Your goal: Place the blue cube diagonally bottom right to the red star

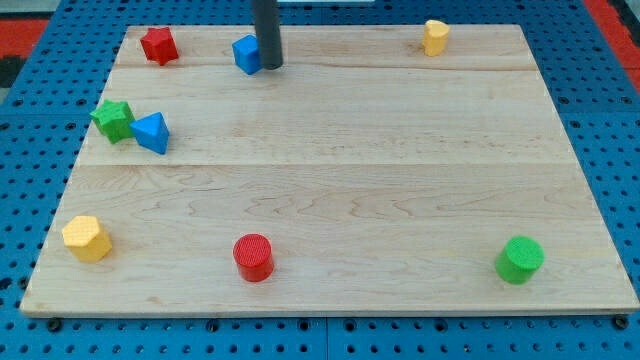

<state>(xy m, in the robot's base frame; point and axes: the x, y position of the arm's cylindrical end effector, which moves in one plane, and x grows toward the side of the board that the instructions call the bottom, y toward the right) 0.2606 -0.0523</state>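
Observation:
The blue cube (246, 54) sits near the view's top, left of centre. The red star (159, 45) lies at the top left of the board, well to the left of the cube and about level with it. My tip (271, 66) rests right against the cube's right side; the dark rod rises from it to the view's top edge.
A green star (113, 120) and a blue triangular block (152, 132) sit side by side at the left. A yellow hexagonal block (87, 239) is at the bottom left, a red cylinder (253, 257) at the bottom, a green cylinder (520, 260) at the bottom right, a yellow block (435, 37) at the top right.

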